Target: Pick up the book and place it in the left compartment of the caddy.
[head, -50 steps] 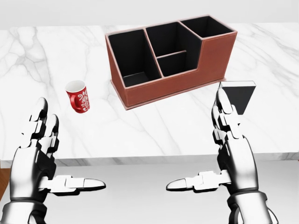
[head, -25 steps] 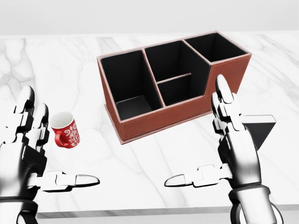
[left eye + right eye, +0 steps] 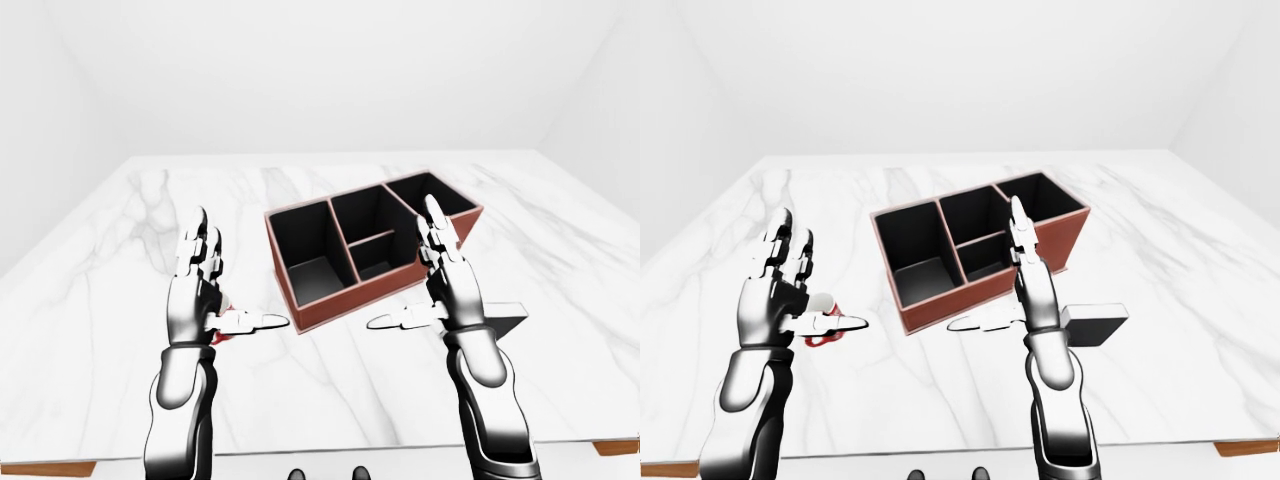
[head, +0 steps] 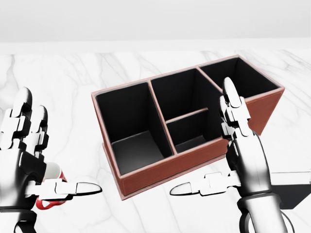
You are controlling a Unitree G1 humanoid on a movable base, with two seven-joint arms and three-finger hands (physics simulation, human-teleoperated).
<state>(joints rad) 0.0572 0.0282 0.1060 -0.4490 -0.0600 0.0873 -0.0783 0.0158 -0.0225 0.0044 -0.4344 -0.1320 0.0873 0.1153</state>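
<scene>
Looking through the left-eye view:
Worktop: we see a white marbled worktop (image 3: 90, 300) carrying everything.
Caddy: the red-brown caddy (image 3: 352, 300) sits near the middle, its black compartments open upward.
Left robot hand: our left robot hand (image 3: 196, 283) is raised, fingers straight up and spread, thumb out to the side, holding nothing.
Right robot hand: our right robot hand (image 3: 449, 283) is raised the same way, fingers extended, thumb pointing left, empty.

Head view:
Left compartment: the caddy's large left compartment (image 4: 130, 131) holds nothing we can see.
Middle section: a low divider (image 4: 187, 115) splits it into an upper and a lower cell.
Mug: a red mug (image 4: 50, 187) lies at lower left, mostly hidden behind our left robot hand's thumb.
Book: the dark book (image 4: 294, 187) lies on the worktop at the lower right edge, just right of our right robot hand and below the caddy's right end.

Right-eye view:
Book: it shows as a dark slab with a pale top (image 3: 1095, 324), close beside the right forearm, apart from the caddy.
Contact: we cannot tell whether the arm touches the book.
</scene>
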